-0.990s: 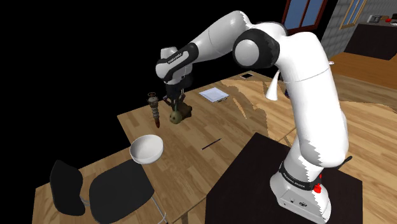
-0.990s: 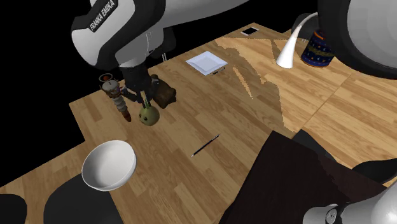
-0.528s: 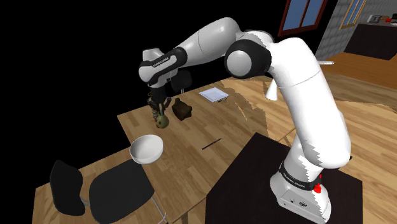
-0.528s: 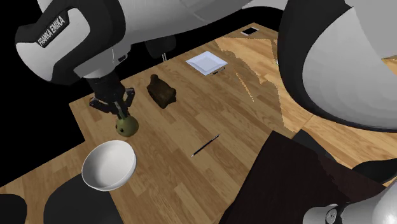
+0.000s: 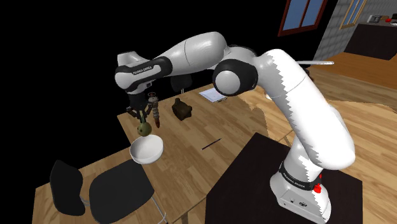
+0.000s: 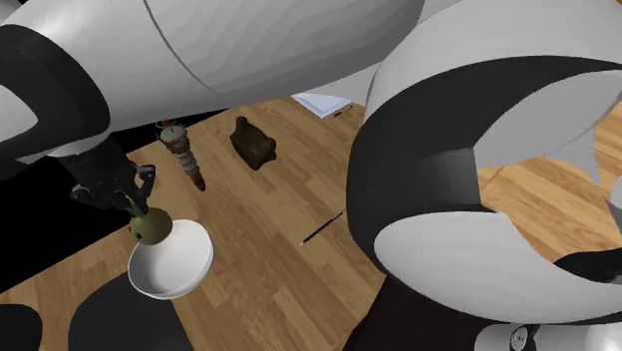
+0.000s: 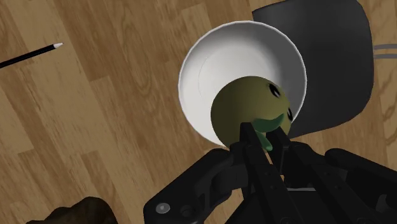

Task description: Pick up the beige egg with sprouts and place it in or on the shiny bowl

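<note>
Wooden tabletop edged by a black area, with an olive egg [image 5: 145, 128] [image 6: 149, 228] [image 7: 251, 111] hanging from the pincer [image 5: 144, 119] [image 6: 137, 204] [image 7: 264, 143].
Its fingers are nearly closed, pinching the egg's green sprouts. Straight beneath rests the white bowl [image 5: 147, 150] [image 6: 169, 261] [image 7: 222, 57], egg just above its rim. Half a second ago the egg hung over bare wood, short of the bowl. Behind the pincer stand one banded peg [image 5: 153, 108] [image 6: 184, 155] and one brown lump [image 5: 183, 110] [image 6: 255, 143]. One black pen [image 5: 211, 144] [image 6: 321, 228] [image 7: 28, 56] lies off to its side, and one black chair [image 5: 121, 191] [image 7: 331, 57] sits beyond the bowl.
</note>
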